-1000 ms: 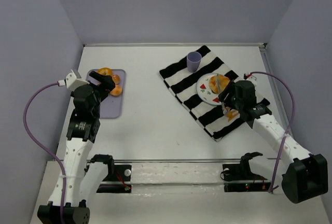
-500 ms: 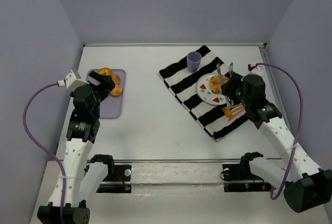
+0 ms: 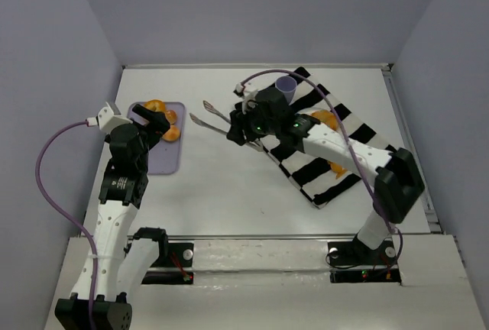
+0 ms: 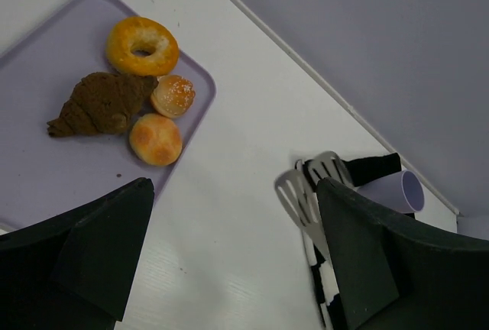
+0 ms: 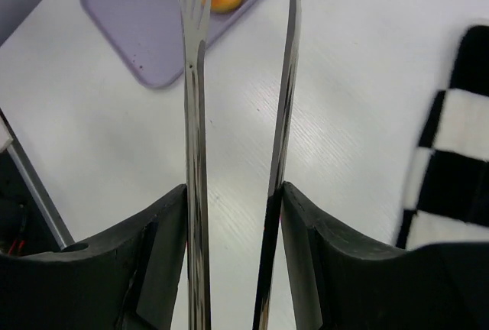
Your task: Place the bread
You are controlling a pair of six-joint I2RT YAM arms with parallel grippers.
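The bread lay on the lavender tray (image 4: pixel 46 169) at the left of the table (image 4: pixel 229 269): a ring-shaped piece (image 4: pixel 141 45), a sugared bun (image 4: pixel 173 95) and a round bun (image 4: pixel 155 139) just beside a brown croissant (image 4: pixel 103 105). Another golden piece (image 3: pixel 326 118) showed over the striped cloth (image 3: pixel 306 169), partly hidden by the right arm.

The right gripper (image 5: pixel 233 200) had its fingers clamped on the arms of metal tongs (image 5: pixel 195 154). The blades stood apart with nothing between them, and their tips were near the tray's edge but short of it. The left gripper (image 4: pixel 234 189) hovered over the tray with its fingers wide apart and empty.

The pieces looked light and likely soft under a glossy crust, so smooth metal could slip on them and a hard squeeze might dent them. The round bun seemed the easiest, taken across its widest middle with the blades low on its sides. The ring would probably hold best pinched across one side of its band.
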